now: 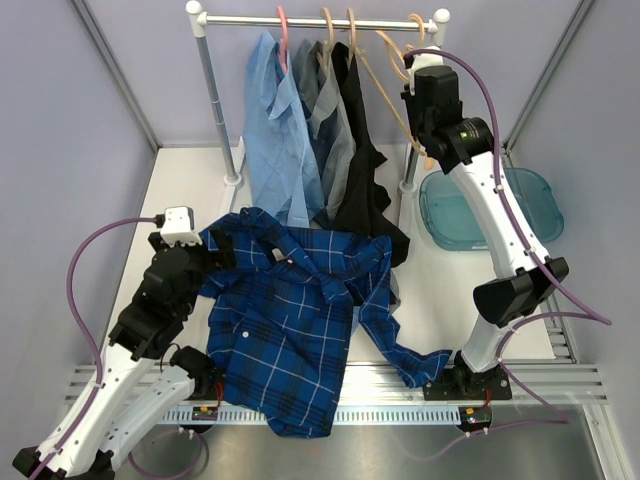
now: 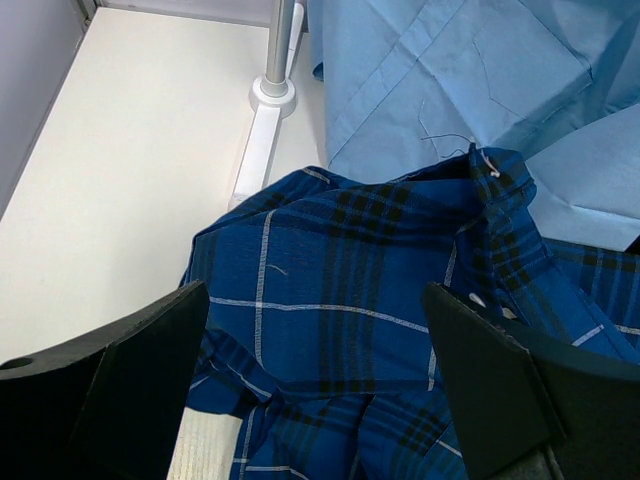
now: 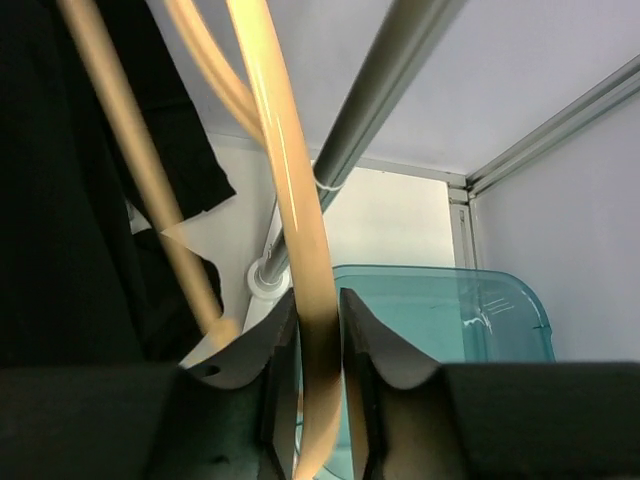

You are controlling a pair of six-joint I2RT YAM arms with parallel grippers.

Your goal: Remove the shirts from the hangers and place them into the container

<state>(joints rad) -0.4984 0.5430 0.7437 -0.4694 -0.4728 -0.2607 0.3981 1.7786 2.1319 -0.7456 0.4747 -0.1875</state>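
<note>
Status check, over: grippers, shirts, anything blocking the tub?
Left gripper open above plaid shirt, heaped on table. Right gripper straddling bare tan hanger, grip unclear. Container empty; right arm stands between it and shirt.

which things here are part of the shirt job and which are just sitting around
Job: plaid shirt, light blue shirt, grey shirt, black shirt, hangers, teal container.
Just there: rail stand, purple cables.
</note>
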